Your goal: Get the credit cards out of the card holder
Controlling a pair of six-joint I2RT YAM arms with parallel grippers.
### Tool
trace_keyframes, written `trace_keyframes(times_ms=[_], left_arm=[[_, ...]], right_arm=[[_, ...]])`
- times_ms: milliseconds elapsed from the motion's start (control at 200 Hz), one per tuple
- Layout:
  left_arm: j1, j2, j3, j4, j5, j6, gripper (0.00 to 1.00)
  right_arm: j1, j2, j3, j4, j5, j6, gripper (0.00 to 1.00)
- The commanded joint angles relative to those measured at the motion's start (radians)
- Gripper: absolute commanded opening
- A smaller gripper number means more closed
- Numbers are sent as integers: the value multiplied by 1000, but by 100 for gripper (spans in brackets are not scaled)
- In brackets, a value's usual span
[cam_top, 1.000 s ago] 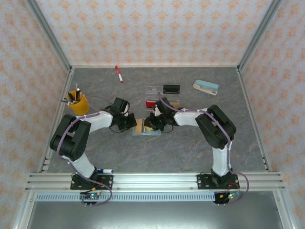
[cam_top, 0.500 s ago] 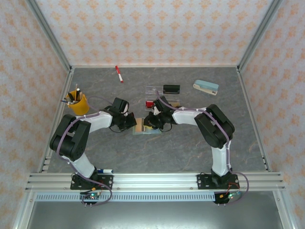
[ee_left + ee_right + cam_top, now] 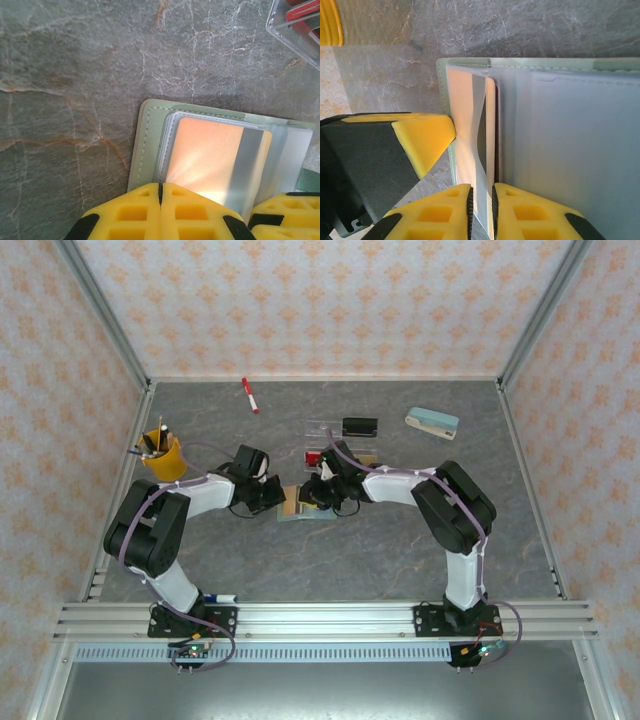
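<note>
The card holder [image 3: 306, 510] lies open on the grey table, pale green with clear inner pockets [image 3: 580, 150]. A tan-gold credit card [image 3: 210, 155] with a silver stripe sits in its left leaf. My left gripper [image 3: 161, 186] is shut, its yellow tips pressing the holder's near-left edge [image 3: 146, 145]. My right gripper [image 3: 481, 192] is part open at the edge of that tan-gold card [image 3: 470, 130], which stands up between the fingers. A thin dark red edge [image 3: 496, 135] shows just beside it. In the top view both grippers, left [image 3: 272, 496] and right [image 3: 316, 492], meet over the holder.
A clear compartment tray [image 3: 330, 430] behind the holder holds a flat red piece [image 3: 314, 457] and a black item [image 3: 360, 426]. A yellow cup of pens [image 3: 163, 454] stands left, a red marker [image 3: 249, 396] at the back, a cream-and-teal stapler [image 3: 432, 422] at the right.
The right wrist has edged slightly left and back over the holder. The left arm and the holder have stayed put.
</note>
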Motion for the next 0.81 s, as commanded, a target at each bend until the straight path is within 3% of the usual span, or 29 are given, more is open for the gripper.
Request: trace_keyframes(times_ms=[0, 801], left_arm=[[-1, 74, -72, -143, -91, 19, 0], [-1, 97, -92, -100, -44, 15, 0]], right_arm=[[15, -42, -21, -29, -11, -14, 20], [15, 33, 25, 54, -28, -19, 20]])
